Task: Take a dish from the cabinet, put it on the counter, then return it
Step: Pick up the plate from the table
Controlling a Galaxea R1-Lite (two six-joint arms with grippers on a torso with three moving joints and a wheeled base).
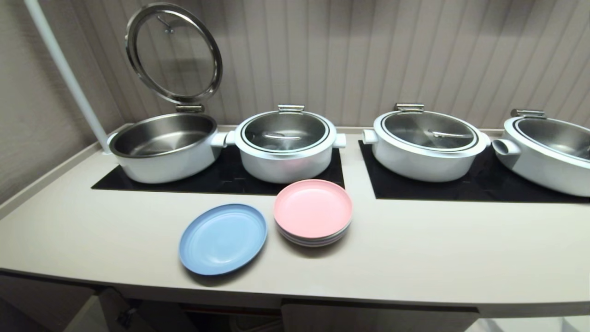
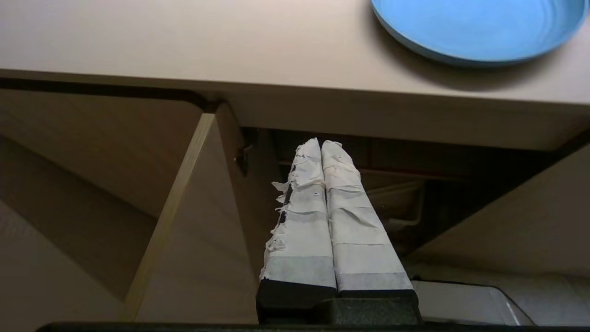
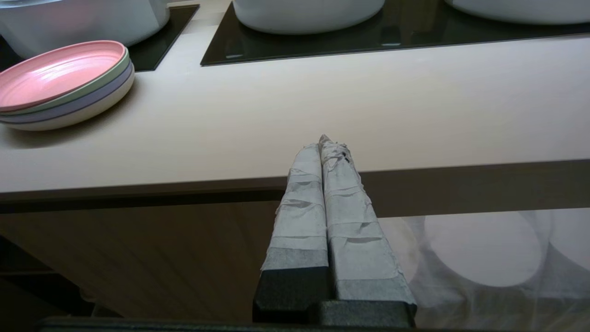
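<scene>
The light blue dish (image 1: pixel 222 238) lies flat on the cream counter (image 1: pixel 415 249) near its front edge, left of a pink-topped stack of plates (image 1: pixel 313 212). In the left wrist view the dish (image 2: pixel 479 27) lies on the counter (image 2: pixel 184 41) above the open cabinet (image 2: pixel 193 221). My left gripper (image 2: pixel 321 146) hangs below the counter's edge before the cabinet's dark opening, shut with nothing in it. My right gripper (image 3: pixel 322 144) is shut and empty, low in front of the counter's edge (image 3: pixel 415 184). Neither arm shows in the head view.
Several white pots stand on black hob panels (image 1: pixel 216 177) along the back; the leftmost (image 1: pixel 163 147) is open with its glass lid (image 1: pixel 174 53) raised. The open cabinet door (image 2: pixel 184 258) juts out left of my left gripper. A white pole (image 1: pixel 64 74) rises at the far left.
</scene>
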